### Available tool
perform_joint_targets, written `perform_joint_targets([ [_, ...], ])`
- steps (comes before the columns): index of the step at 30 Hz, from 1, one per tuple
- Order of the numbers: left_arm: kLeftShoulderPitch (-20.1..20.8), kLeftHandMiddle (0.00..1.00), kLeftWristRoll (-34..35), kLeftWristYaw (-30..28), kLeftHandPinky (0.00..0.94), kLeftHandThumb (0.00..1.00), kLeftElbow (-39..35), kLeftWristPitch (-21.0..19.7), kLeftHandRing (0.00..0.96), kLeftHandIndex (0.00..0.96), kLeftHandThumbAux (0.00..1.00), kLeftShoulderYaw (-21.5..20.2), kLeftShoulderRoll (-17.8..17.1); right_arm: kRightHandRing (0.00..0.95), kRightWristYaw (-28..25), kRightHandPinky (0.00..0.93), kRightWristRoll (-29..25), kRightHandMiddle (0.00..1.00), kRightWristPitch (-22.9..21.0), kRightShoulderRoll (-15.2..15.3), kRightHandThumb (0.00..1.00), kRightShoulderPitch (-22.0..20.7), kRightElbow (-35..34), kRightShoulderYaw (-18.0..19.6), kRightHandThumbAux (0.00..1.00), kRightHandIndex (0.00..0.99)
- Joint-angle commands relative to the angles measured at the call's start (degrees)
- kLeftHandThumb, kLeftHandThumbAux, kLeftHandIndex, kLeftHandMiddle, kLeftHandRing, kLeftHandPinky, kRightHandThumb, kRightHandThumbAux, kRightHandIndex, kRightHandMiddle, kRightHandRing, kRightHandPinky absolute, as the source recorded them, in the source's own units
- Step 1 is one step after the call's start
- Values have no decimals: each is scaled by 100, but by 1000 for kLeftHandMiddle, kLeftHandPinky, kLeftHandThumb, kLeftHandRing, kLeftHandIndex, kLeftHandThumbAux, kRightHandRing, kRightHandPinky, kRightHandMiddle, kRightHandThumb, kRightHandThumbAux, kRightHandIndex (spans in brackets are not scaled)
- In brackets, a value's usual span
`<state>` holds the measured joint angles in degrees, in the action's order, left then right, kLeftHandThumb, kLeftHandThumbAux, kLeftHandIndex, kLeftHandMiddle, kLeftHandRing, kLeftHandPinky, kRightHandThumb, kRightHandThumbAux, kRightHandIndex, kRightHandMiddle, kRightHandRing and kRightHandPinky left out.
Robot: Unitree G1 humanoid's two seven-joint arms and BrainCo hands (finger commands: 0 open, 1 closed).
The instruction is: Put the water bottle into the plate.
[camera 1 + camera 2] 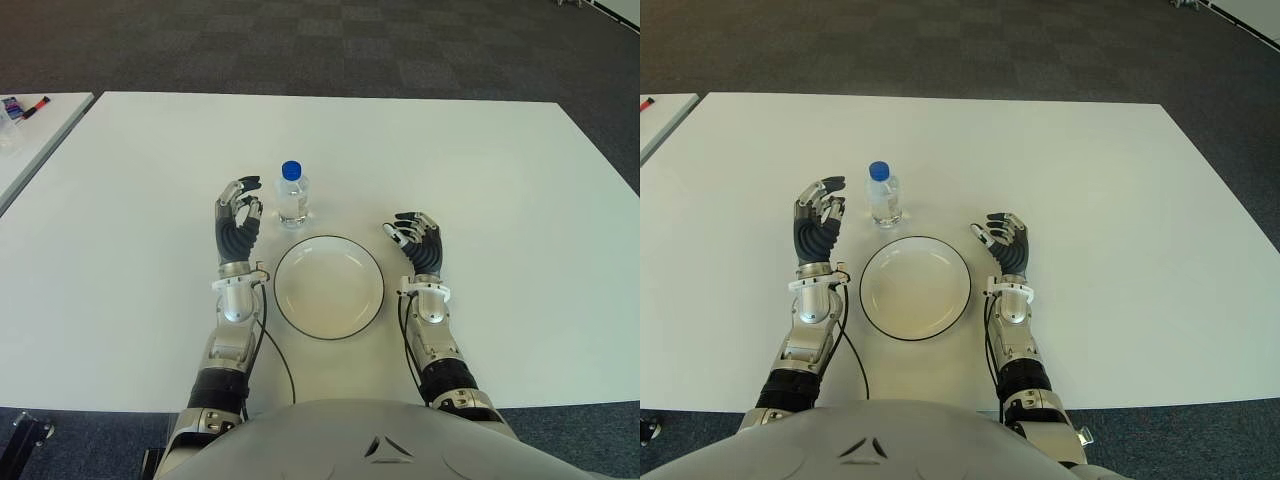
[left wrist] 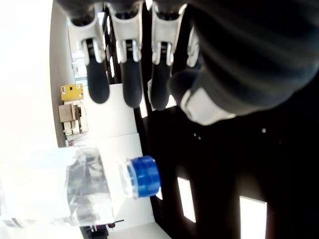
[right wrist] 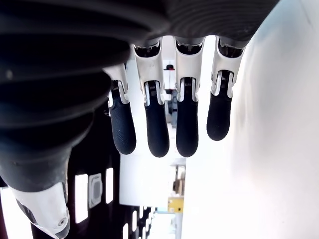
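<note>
A small clear water bottle with a blue cap stands upright on the white table, just beyond the far left rim of a white plate with a dark edge. My left hand hovers a few centimetres to the bottle's left, fingers relaxed and holding nothing; its wrist view shows the bottle close by but apart from the fingertips. My right hand shows to the right of the plate, fingers loosely curved and empty. The plate holds nothing.
The white table stretches wide on all sides, with dark carpet beyond its far edge. A second table at the far left carries markers.
</note>
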<state>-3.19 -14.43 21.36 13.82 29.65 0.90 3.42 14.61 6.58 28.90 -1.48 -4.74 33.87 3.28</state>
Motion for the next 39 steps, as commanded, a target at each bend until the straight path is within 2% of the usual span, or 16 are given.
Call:
perform_joint_targets([
  [1,99,265,-615,304,289,666,202,-309,271,339,679,21,-207,409,36,407,43,413,-160,21,693,133,228,-8,724,417],
  [2,97,226,-871,374,251,608,177,-459,241,241,638,73,-294,409,38,407,49,412,-161,22,693,129,234,-13,724,417],
  [3,77,169,-1288,436,211,553,77,-778,194,161,591,165,-415,408,41,407,51,412,-155,20,693,125,239,-16,724,418],
  [6,42,55,-1939,523,119,448,-118,-1364,89,52,470,319,-570,408,46,412,46,409,-139,14,694,122,246,-20,723,418],
  [9,47,18,-2376,566,100,410,-263,-1940,37,17,394,453,-625,409,31,418,2,408,-105,-4,694,113,263,-6,723,419],
  [13,20,4,-2507,483,93,418,-451,-2407,9,4,336,557,-620,413,-7,420,-66,412,-72,-23,694,109,283,18,723,419],
  [23,1,0,-2288,277,63,418,-683,-2845,0,0,269,673,-657,416,-49,419,-126,417,-11,-63,695,105,299,46,723,420],
  [29,5,0,-2174,241,85,418,-715,-2892,0,0,249,712,-693,421,-74,425,-150,420,25,-77,696,94,327,55,723,419],
  [39,11,0,-1939,105,168,472,-757,-2935,26,0,236,721,-703,428,-96,434,-194,425,104,-88,697,74,381,57,723,419],
])
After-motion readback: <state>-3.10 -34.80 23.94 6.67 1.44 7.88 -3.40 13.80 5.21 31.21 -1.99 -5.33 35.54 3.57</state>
